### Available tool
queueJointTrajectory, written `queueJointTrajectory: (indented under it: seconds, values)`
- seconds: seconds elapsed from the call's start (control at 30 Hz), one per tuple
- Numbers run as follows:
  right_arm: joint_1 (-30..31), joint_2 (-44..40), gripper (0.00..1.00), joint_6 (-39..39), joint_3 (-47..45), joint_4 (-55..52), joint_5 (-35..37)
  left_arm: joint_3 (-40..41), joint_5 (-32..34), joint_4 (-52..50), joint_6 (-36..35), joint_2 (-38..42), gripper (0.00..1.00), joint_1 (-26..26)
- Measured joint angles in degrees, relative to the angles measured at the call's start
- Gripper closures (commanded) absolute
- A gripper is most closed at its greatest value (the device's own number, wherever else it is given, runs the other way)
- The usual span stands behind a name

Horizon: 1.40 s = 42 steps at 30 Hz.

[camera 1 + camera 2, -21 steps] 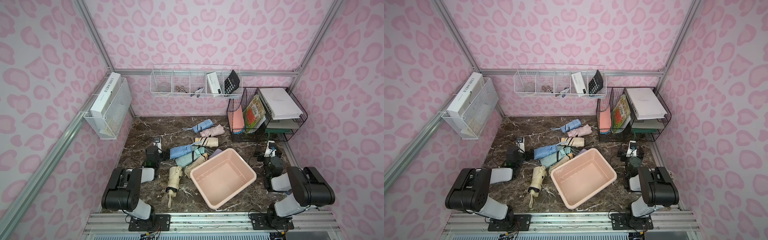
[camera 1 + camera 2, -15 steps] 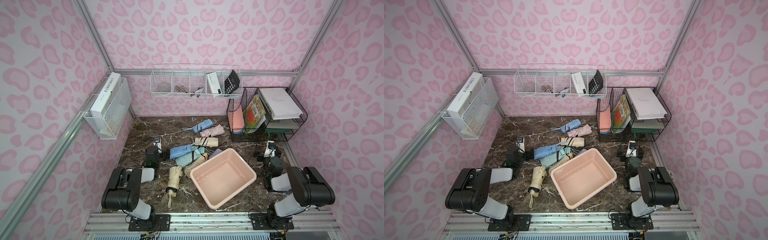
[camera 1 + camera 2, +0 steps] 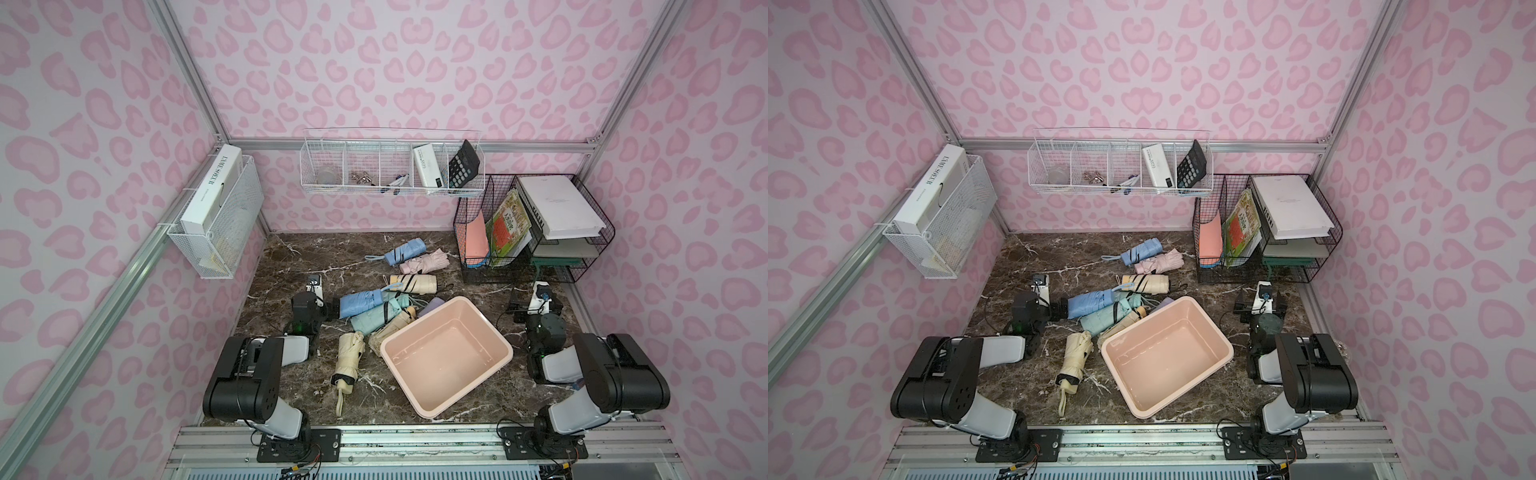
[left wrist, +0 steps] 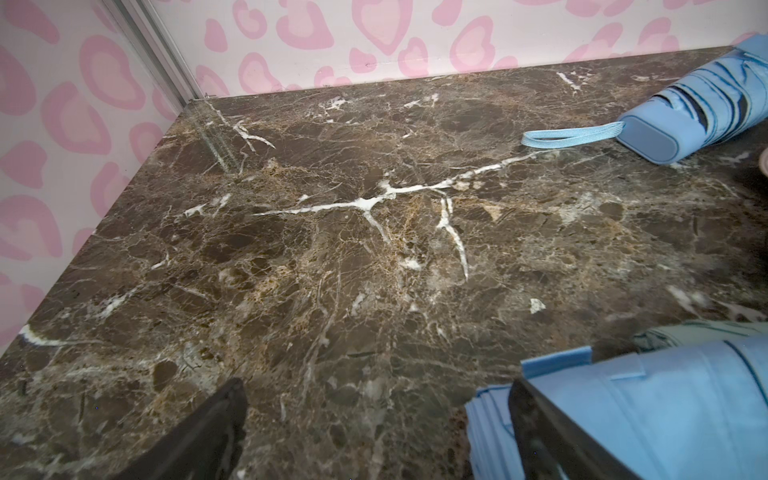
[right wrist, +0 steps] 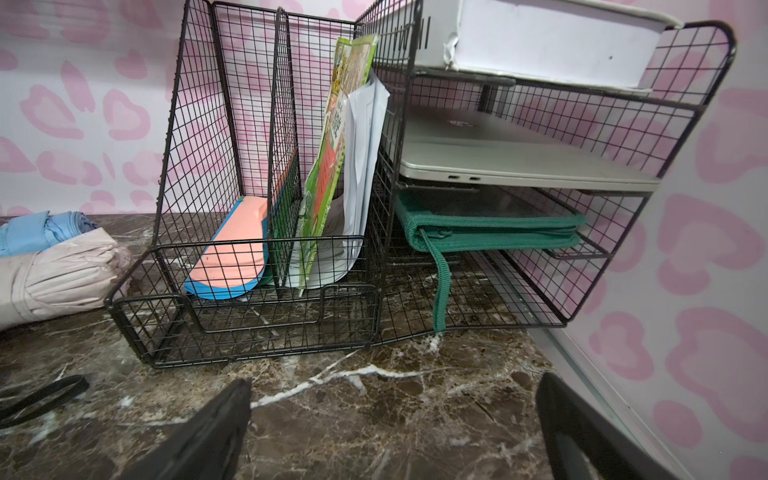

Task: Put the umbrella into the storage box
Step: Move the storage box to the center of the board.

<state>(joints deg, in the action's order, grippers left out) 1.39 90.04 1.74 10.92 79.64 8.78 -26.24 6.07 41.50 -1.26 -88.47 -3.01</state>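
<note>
One table [image 3: 291, 266]: dark marble, white veins.
Wire rack [image 5: 282, 124]: black, back right, papers inside.
Storage box [image 3: 446, 357]: pink, mid-table, between the arms.
Umbrellas [image 3: 374, 322]: folded, heaped just beside the box's left and far sides.
Blue umbrella [image 3: 361, 302]: on the table, leftmost of the heap.
Left gripper [image 4: 376, 390]: spread wide, gripping nothing, one finger beside the blue umbrella.
Right gripper [image 5: 395, 382]: spread wide, facing the rack.

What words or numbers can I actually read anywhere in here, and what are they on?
"L'AME SOEUR": on the long white box in the side wall basket.
Too small or blurred: print on the small white carton, the calculator keys, the green book cover, the flat white box atop the black rack.
</note>
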Motion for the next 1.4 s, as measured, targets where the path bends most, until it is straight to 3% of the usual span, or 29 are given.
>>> queueJointTrajectory:
  seconds: [0.17, 0.37, 0.53, 0.7, 0.83, 1.03, 1.2, 1.4]
  values:
    - [0.2, -4.7, 0.00, 0.7, -2.2, -0.5, 1.4, -0.4, 0.0, -1.0, 0.0, 0.7, 0.02, 0.0]
    - [1.1, -18.4, 0.00, 0.8, -2.8, -6.4, 3.0, -9.8, -0.2, -13.5, -0.2, 5.9, 0.01, 0.0]
    - [1.0, -29.4, 0.00, 1.8, -3.0, -15.3, 4.1, -10.8, -0.2, -21.8, -0.2, 10.9, 0.01, 0.0]
    - [-1.4, -41.5, 0.00, 8.0, 0.3, -31.8, 4.2, -11.8, -0.2, -28.0, 1.1, 17.5, 0.01, 0.0]
    - [-4.9, -49.4, 0.00, 13.4, 2.6, -43.7, -1.8, -14.1, 0.1, -34.2, 3.8, 23.3, 0.02, 0.0]
    - [-5.2, -55.2, 0.00, 16.3, 9.3, -60.9, -13.0, -21.0, -1.1, -49.8, 10.5, 28.6, 0.02, 0.0]
    - [-5.0, -55.4, 0.00, 15.8, 15.7, -73.3, -21.5, -23.4, -7.2, -62.6, 16.6, 31.1, 0.02, 0.0]
    - [-1.0, -50.8, 0.00, 13.0, 23.7, -85.7, -27.2, -20.2, -13.8, -71.5, 24.6, 37.9, 0.03, 0.0]
